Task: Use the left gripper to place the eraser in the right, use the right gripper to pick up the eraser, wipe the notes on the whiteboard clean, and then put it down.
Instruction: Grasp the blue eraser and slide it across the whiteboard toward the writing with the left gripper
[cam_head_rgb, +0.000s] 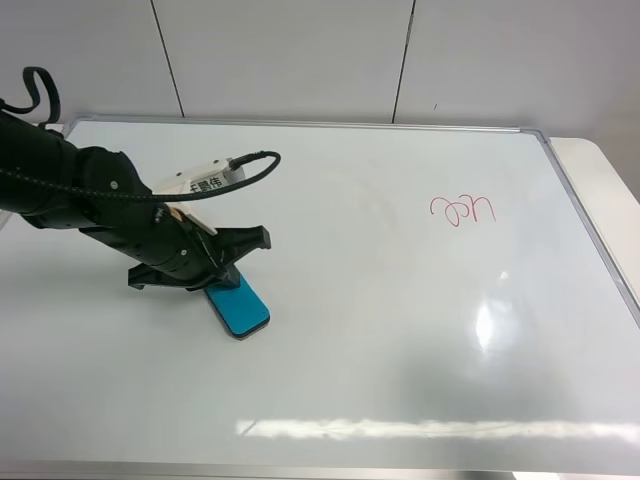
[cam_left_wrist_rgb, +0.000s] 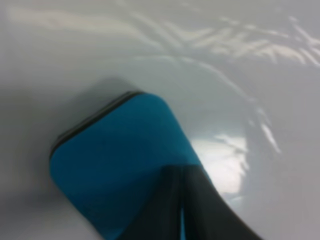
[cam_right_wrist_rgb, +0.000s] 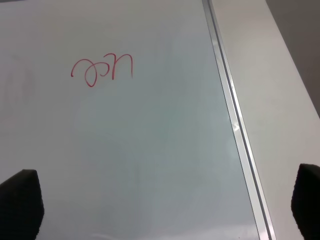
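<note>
From above, left tool (cam_head_rgb: 222, 280) hangs over one end of the eraser (cam_head_rgb: 242, 311), flat on the whiteboard surface (cam_head_rgb: 400, 340), far from the notes (cam_head_rgb: 463, 210). Left wrist: fingers (cam_left_wrist_rgb: 215, 220) nearly together, clasping nothing. Right wrist: right tool (cam_right_wrist_rgb: 164, 202) spread wide, empty, near notes (cam_right_wrist_rgb: 102, 71).

I have bare whiteboard (cam_head_rgb: 400, 330) open across the centre, right and bottom of the frame. At left-centre the left gripper (cam_head_rgb: 222, 283), its arm and the eraser (cam_head_rgb: 240, 310) under it block passage.
</note>
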